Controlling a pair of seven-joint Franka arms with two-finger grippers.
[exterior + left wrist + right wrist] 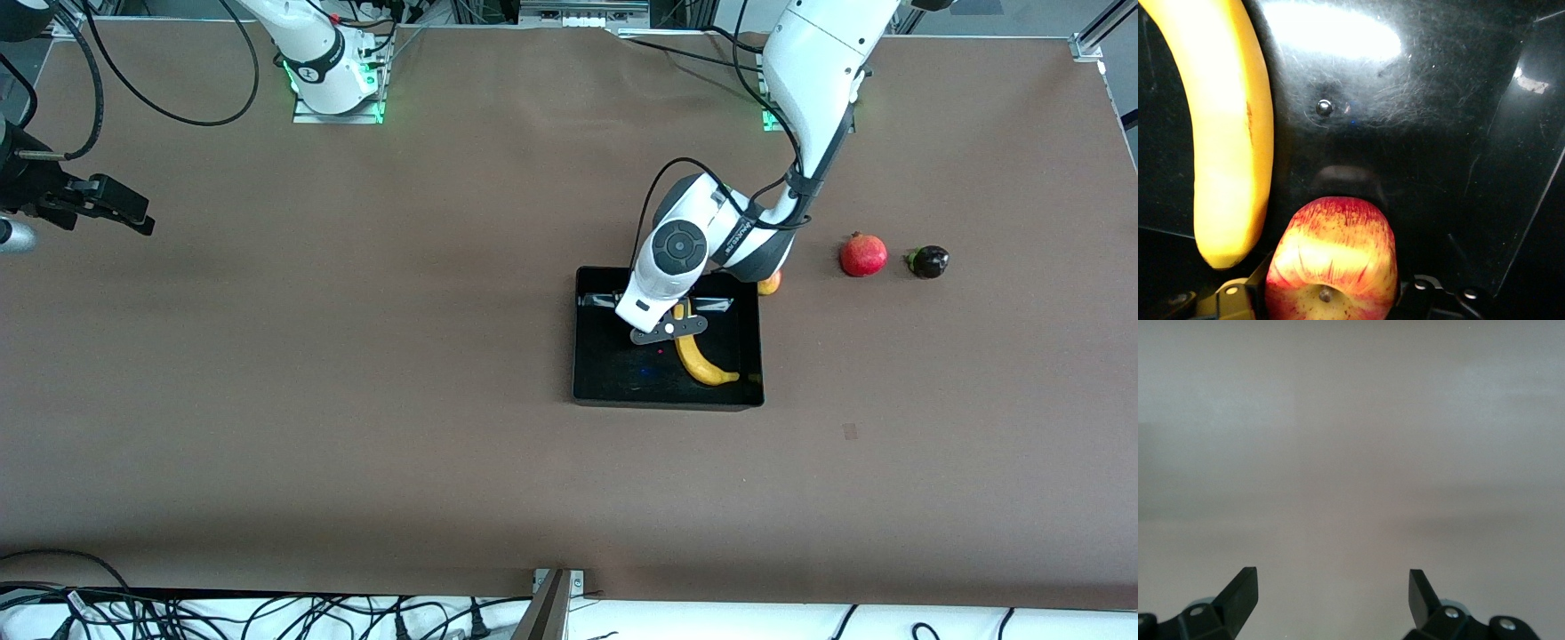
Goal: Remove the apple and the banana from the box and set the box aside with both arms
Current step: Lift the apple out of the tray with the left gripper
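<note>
The black tray (622,369) lies mid-table. The yellow banana (700,362) lies inside it, toward the left arm's end. My left gripper (665,331) reaches down into the tray, with its fingers hidden under the wrist in the front view. In the left wrist view, the left gripper (1331,297) is shut on the red-and-yellow streaked apple (1331,260), just over the glossy tray floor (1438,133) and beside the banana (1225,133). My right gripper (120,209) waits over the table at the right arm's end, and it (1333,587) is open and empty.
A red pomegranate (863,254) and a small dark fruit (929,261) lie toward the left arm's end. An orange-red fruit (771,283) peeks out beside the tray's corner, partly hidden by the left arm. Cables run along the table edge nearest the front camera.
</note>
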